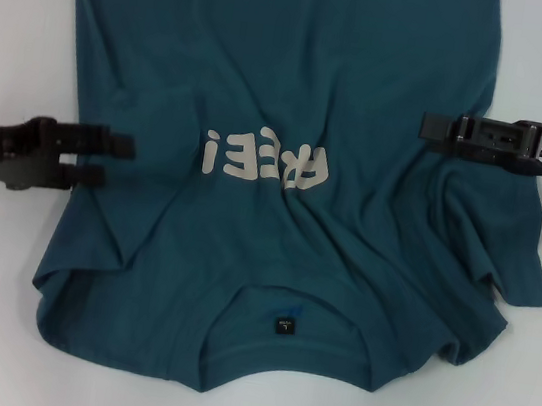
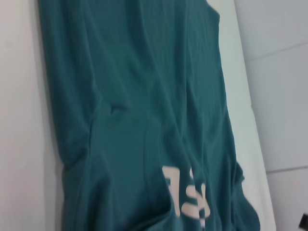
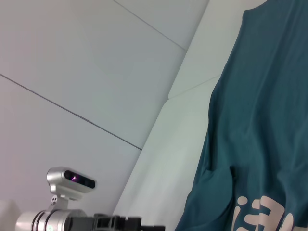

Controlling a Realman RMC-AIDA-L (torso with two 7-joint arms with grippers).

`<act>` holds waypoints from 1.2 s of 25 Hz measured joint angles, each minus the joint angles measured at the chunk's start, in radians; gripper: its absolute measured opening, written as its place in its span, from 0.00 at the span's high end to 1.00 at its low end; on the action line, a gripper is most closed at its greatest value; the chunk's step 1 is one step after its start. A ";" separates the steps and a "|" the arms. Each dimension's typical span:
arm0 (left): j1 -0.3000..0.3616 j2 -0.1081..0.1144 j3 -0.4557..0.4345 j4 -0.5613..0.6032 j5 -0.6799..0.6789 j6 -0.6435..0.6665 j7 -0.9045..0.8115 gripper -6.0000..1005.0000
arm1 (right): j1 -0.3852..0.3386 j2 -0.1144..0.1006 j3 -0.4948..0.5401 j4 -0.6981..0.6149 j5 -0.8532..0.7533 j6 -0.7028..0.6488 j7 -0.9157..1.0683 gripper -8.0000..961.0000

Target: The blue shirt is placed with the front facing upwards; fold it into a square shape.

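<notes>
We see the blue shirt spread front-up on the white table. Left gripper reaches over its edge, fingers apart; right gripper hovers opposite, finger state unclear.

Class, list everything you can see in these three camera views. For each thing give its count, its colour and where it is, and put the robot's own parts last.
blue shirt: one, dark teal-blue, spread front up over most of the table, collar toward the robot, creased at both sides.
lettering: one line, cream, on the shirt's chest.
neck label: one, dark, inside the collar.
table: one, white, under the shirt.
left gripper: one, black, at the shirt's left edge beside the lettering, fingers apart.
right gripper: one, black, over the shirt's right side, level with the lettering.
</notes>
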 joint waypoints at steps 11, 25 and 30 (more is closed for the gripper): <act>0.012 -0.014 0.025 -0.051 0.062 -0.043 0.087 0.18 | -0.005 0.000 0.000 0.000 0.000 0.004 -0.006 0.05; -0.007 -0.038 0.046 -0.052 0.102 -0.087 0.106 0.19 | -0.006 0.000 0.000 0.002 0.000 0.006 -0.006 0.05; -0.013 -0.046 0.082 -0.052 0.102 -0.089 0.107 0.19 | -0.006 0.000 0.000 0.002 0.000 0.006 -0.005 0.05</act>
